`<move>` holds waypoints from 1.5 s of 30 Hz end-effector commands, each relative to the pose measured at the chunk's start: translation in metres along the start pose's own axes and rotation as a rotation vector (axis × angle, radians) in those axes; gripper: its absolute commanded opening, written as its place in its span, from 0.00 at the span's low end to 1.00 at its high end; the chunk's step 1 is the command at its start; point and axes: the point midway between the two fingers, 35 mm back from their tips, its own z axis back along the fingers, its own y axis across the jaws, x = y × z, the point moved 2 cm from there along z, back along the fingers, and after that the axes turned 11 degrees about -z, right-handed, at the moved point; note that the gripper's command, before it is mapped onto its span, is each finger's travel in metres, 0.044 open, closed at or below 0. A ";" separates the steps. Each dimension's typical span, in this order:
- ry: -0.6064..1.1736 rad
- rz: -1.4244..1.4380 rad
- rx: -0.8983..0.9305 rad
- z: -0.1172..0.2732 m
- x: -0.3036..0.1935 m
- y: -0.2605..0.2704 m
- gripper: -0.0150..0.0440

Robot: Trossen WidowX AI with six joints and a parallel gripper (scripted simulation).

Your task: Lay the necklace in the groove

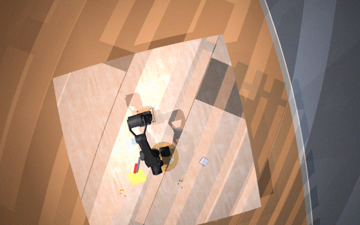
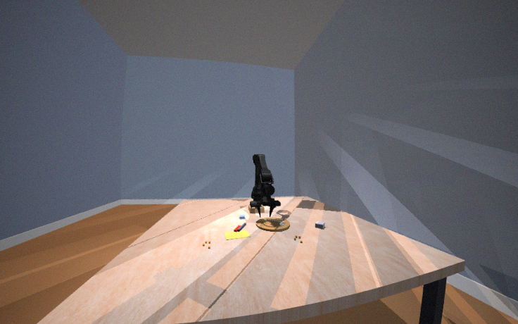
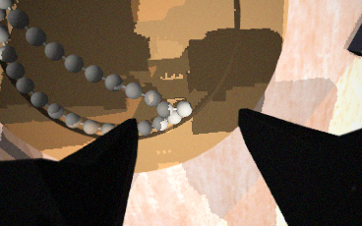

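Observation:
The round wooden bead board [image 1: 173,165] [image 2: 273,228] [image 3: 177,154] lies under my gripper. The pearl bead necklace [image 1: 171,158] [image 2: 280,222] [image 3: 93,73] lies on it. In the wrist view one strand follows the curved groove along the left and bottom. It doubles back at a small cluster of beads near the lower middle, and the other strand runs across the inner board. The right part of the groove shows no beads. My gripper [image 2: 265,215] [image 3: 188,121] is open and empty, above the board, with the bead cluster just ahead between its fingertips. The left finger hides some beads.
A yellow sheet [image 1: 137,177] [image 2: 237,234] and a red-and-dark stick [image 1: 135,168] [image 2: 237,228] lie left of the board. A pale block [image 1: 203,161] [image 2: 319,225] stands right of it, a small blue block [image 1: 133,141] [image 2: 242,216] behind left. Small orange balls lie in two groups nearer the front.

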 end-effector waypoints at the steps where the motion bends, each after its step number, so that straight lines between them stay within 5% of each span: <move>1: -0.003 -0.463 -0.001 0.012 0.001 0.001 0.51; 8: -0.003 -0.984 0.000 0.023 0.001 0.001 0.46; 45: -0.005 -0.982 0.002 -0.008 0.002 0.002 0.46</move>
